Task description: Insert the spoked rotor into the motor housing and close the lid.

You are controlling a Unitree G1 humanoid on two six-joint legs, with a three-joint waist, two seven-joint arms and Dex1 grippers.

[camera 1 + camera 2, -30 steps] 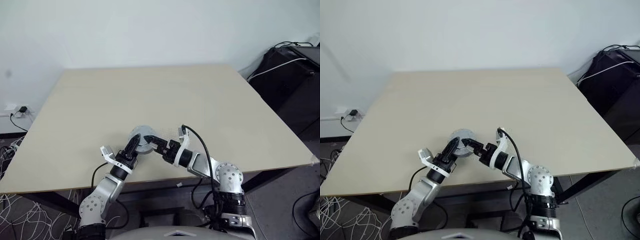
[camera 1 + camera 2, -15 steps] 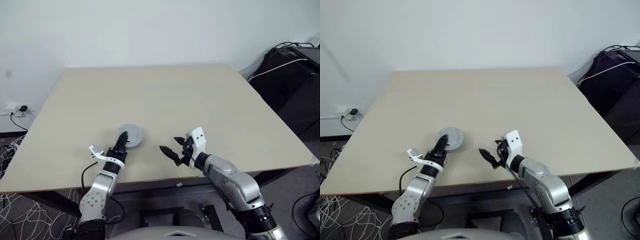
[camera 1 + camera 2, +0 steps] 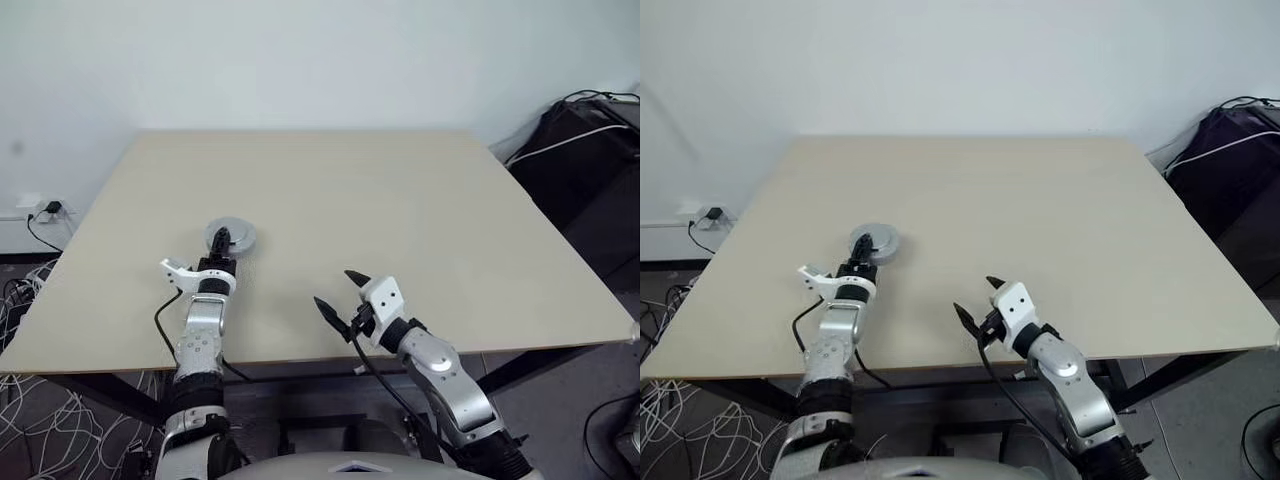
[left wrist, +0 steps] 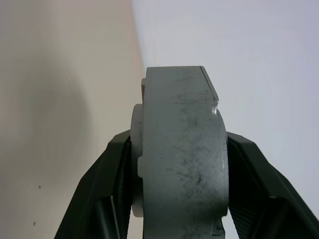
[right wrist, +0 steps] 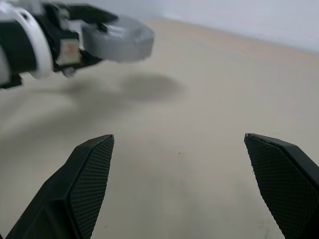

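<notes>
My left gripper is shut on a round squat grey metal piece, which looks like the motor housing. It hangs a little above the left part of the table and casts a shadow there. The left wrist view has the housing edge-on, clamped between both black fingers. Its inside is hidden, so the spoked rotor is hidden and I cannot tell a lid apart. My right gripper stands open and empty near the table's front edge, apart from the housing.
The wooden table ends close in front of my right gripper. Black bags with cables stand beyond the table's right side. A wall socket with cables lies off its left side.
Both grippers were at the grey piece. The right one let go, drew back and rolled, staying open. The left one carried the piece away and to the left.
</notes>
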